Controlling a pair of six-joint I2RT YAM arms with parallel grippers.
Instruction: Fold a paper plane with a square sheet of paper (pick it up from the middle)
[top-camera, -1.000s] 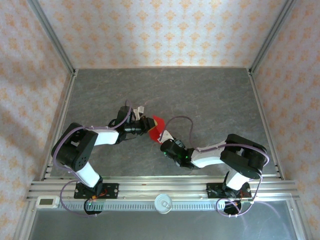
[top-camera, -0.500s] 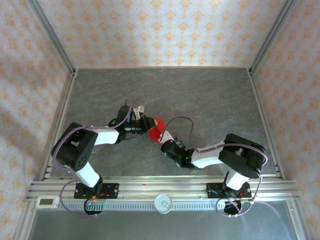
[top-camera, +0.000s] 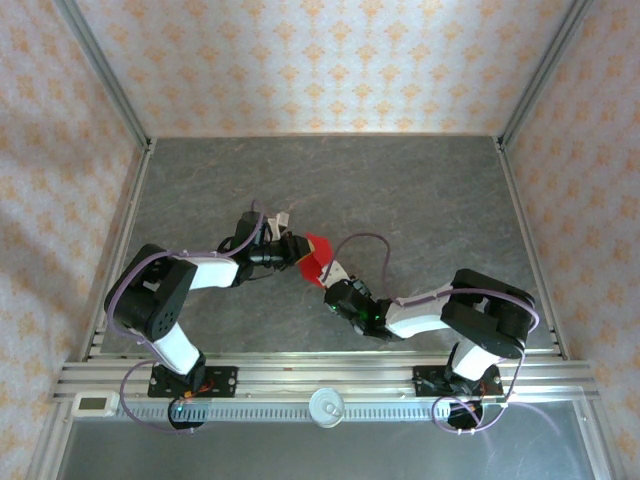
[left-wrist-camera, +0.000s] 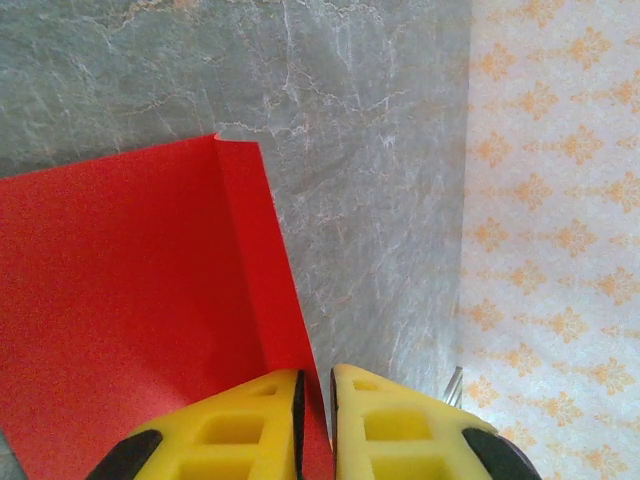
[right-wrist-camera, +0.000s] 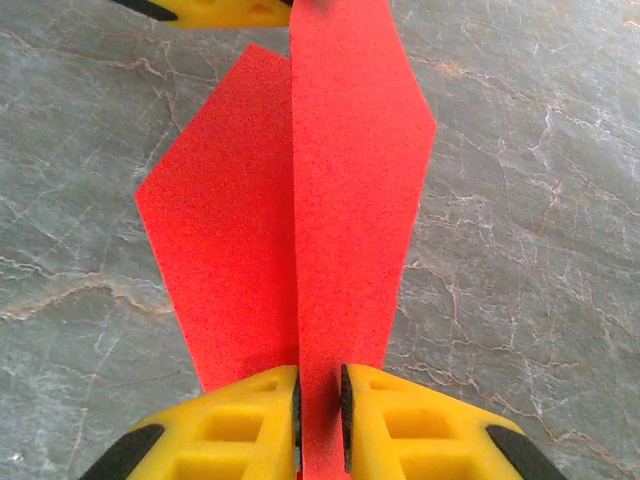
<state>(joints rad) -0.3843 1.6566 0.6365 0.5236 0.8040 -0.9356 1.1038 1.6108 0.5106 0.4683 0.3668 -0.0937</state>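
The square sheet of paper (top-camera: 314, 253) is bright red and folded into a creased, pointed shape, held off the grey table between both arms. In the right wrist view the paper (right-wrist-camera: 250, 230) shows a raised centre fold with a flap to each side. My right gripper (right-wrist-camera: 320, 390) is shut on that centre fold at the near end. In the left wrist view the paper (left-wrist-camera: 130, 300) fills the left, and my left gripper (left-wrist-camera: 315, 385) is shut on its folded edge. From above, the left gripper (top-camera: 293, 249) and right gripper (top-camera: 328, 272) meet at the paper.
The grey stone-patterned table (top-camera: 400, 190) stretches beyond the paper to patterned walls (top-camera: 320, 60). Aluminium posts (top-camera: 105, 75) stand at the back corners, and a rail (top-camera: 320, 378) runs along the near edge by the arm bases.
Both grippers have stayed on the paper. The right gripper has closed slightly, and the red paper between them looks much the same as a second ago.
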